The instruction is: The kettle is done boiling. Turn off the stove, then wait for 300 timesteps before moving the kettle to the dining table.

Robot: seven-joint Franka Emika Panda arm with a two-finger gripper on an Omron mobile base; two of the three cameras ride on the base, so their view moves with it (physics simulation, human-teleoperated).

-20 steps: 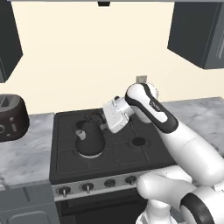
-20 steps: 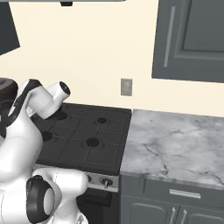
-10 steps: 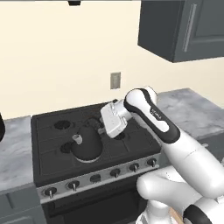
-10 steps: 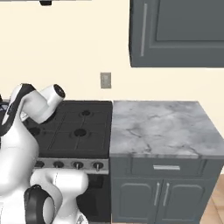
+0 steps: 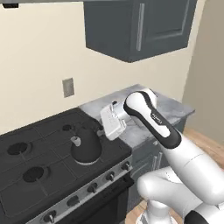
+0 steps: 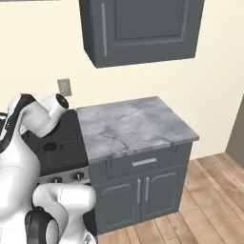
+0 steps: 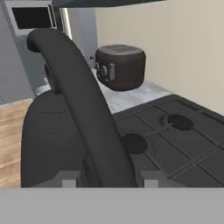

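Kettle [image 5: 85,146]: held up at centre-left of the left base view, over the stove [image 5: 39,168] near its right front corner. Claw [image 7: 105,177]: gripping the kettle's arched handle [image 7: 83,100], fingers [image 7: 151,178] closing on either side of it at the bottom of the hand view. Toaster [image 7: 120,66]: standing beyond on the counter [image 7: 127,98], upper centre.

**Finishes across the kitchen**

The kettle [image 5: 86,147] looks matt black, smooth, with a pale-tipped spout. The stove [image 5: 39,159] has dull black grates and a brushed silver front strip with dark knobs. The surface [image 6: 131,125] is veined grey-white marble, softly polished. Cabinets [image 6: 143,28] are matt grey-painted; the floor [image 6: 200,205] is pale wood planking.
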